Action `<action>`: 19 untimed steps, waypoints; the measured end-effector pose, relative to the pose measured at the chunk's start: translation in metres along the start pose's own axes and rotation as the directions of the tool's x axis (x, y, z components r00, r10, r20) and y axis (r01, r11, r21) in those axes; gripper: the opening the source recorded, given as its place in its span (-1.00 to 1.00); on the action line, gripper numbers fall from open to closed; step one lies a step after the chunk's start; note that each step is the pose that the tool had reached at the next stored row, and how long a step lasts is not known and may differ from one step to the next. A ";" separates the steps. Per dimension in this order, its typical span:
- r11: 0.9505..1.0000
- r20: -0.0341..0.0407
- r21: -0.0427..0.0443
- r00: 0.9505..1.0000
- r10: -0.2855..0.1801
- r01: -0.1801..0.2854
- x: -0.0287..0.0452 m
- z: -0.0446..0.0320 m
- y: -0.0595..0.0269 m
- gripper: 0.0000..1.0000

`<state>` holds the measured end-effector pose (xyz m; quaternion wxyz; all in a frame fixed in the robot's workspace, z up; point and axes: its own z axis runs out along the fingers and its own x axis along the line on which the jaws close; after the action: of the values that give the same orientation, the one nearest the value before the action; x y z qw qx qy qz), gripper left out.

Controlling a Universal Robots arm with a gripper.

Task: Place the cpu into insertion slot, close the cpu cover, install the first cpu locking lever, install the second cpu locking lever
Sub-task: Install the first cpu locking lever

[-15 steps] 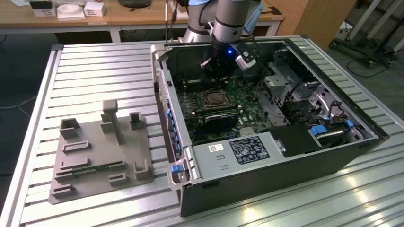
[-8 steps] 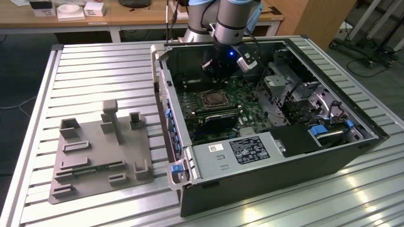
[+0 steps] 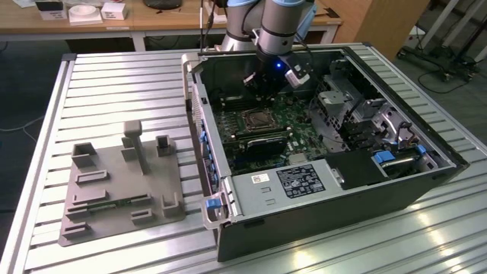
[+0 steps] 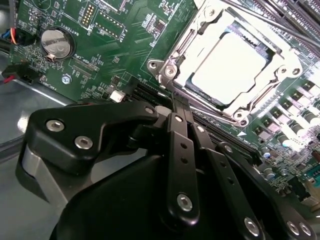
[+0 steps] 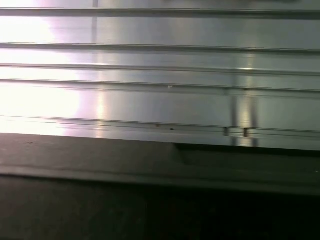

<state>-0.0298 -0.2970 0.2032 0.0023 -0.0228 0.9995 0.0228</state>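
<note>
Ribbed aluminium table (image 3: pixel 114 80), open black computer case (image 3: pixel 343 222) on top. Small flat silvery square cpu (image 4: pixel 227 65) seated in silver-rimmed insertion slot (image 3: pixel 259 120). Second wrist view adds detail: thin silvery cpu cover (image 4: pixel 272 85) down around chip, black gripper (image 4: pixel 175 100) pinched closed, empty, at socket corner. First wrist view: table ribs, dark case edge.

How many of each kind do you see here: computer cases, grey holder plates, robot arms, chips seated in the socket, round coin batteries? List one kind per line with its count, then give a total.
computer case: 1
grey holder plate: 1
robot arm: 1
cpu: 1
coin battery: 1
Total: 5
</note>
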 end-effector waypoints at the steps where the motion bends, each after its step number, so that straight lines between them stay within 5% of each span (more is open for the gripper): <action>1: 1.000 0.000 0.000 1.000 0.000 0.000 0.0005 0.0002 0.0000 -0.80; 19: 1.000 0.000 0.000 1.000 0.003 -0.003 0.0028 0.0016 0.0001 -0.80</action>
<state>-0.0326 -0.2970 0.2016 0.0022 -0.0215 0.9995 0.0227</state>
